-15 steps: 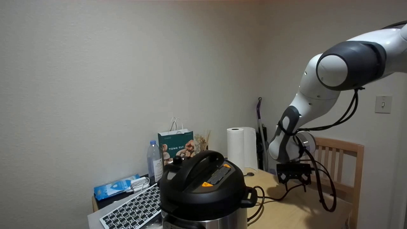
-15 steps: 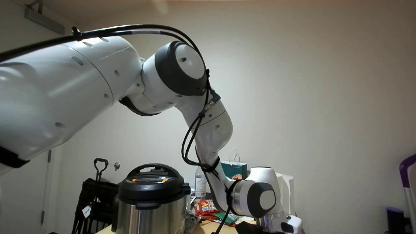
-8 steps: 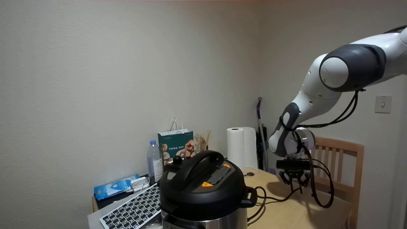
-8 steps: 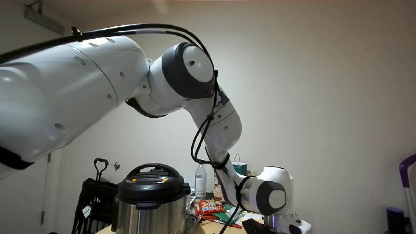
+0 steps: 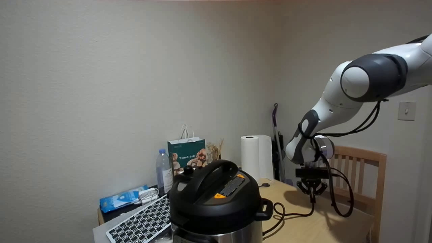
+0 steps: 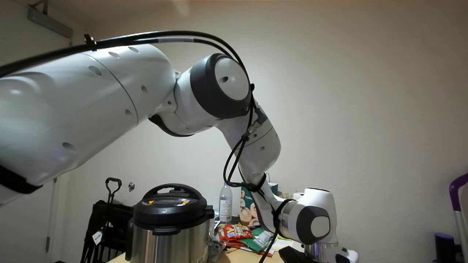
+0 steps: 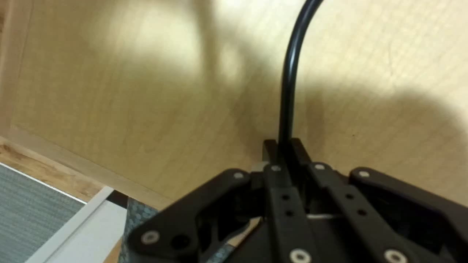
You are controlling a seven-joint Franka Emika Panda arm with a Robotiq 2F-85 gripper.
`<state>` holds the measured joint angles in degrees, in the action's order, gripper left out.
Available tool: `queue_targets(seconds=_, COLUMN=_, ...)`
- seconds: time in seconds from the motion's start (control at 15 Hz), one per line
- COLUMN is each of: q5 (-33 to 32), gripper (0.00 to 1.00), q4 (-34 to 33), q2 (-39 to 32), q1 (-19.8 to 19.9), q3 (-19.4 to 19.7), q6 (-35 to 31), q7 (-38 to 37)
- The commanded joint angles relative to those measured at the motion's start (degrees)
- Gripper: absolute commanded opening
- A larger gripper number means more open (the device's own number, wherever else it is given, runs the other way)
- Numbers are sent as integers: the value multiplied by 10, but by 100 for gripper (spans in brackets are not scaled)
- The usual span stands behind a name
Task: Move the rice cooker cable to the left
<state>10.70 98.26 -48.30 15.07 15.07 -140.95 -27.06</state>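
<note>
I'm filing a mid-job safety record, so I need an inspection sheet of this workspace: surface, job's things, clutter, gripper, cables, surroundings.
Surface: pale wooden table, one corner showing in the wrist view.
Job's things: rice cooker upright and lidded; rice cooker cable loops beside it, plug end not made out.
Clutter: bottle, green bag, paper-towel roll, snack packets.
Gripper: closed on the rice cooker cable.
Cables: besides that one, black wires run along the robot arm.
Surroundings: wooden chair, light switch.

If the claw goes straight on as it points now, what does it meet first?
Most likely the tabletop below; the claw grips the cable, and the gap is hard to judge.
</note>
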Motion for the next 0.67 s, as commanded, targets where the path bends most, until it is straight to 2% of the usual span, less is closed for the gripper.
queue_targets(seconds=0.0, q5=-28, gripper=4, q4=1, q2=18, q1=-9, q3=-7, q6=20, q7=78)
queue_targets(seconds=0.6, q5=-164, gripper=4, q4=195, q2=113, q1=-133, q3=1, q6=-43, q7=115)
